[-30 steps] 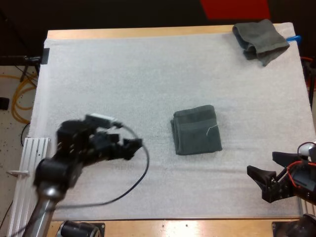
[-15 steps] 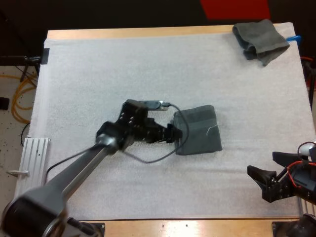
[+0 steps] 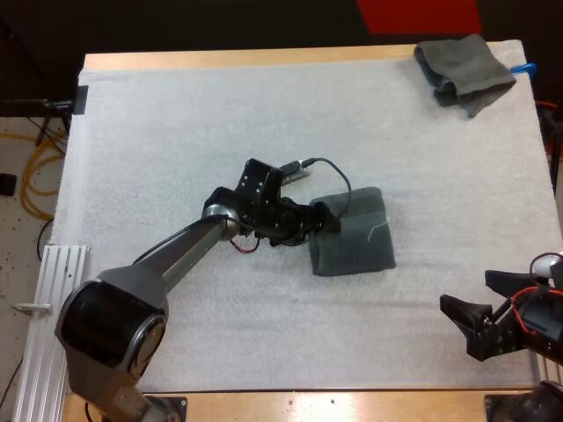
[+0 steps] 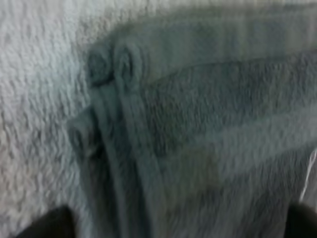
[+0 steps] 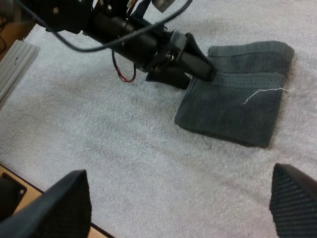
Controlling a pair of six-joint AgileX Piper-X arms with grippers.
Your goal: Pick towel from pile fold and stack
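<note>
A folded dark grey-green towel (image 3: 354, 236) lies flat at the mat's centre, a white thread on its top. My left gripper (image 3: 324, 220) has reached its left edge. In the left wrist view the towel's layered edge (image 4: 124, 139) lies close under the gripper (image 4: 173, 223), whose fingers stand wide apart, open. The right wrist view shows the left gripper (image 5: 190, 69) touching the folded towel (image 5: 237, 99) at that edge. A crumpled towel (image 3: 464, 69) sits at the far right corner. My right gripper (image 3: 479, 321) rests open near the front right, holding nothing.
The white mat (image 3: 176, 141) covers most of the wooden table (image 3: 264, 58). A metal rail (image 3: 40, 308) runs beside the table's left front edge.
My left arm swung from the mat's left front across to the folded towel and pushed its gripper up to the towel's left edge. The right arm and both towels stayed put.
</note>
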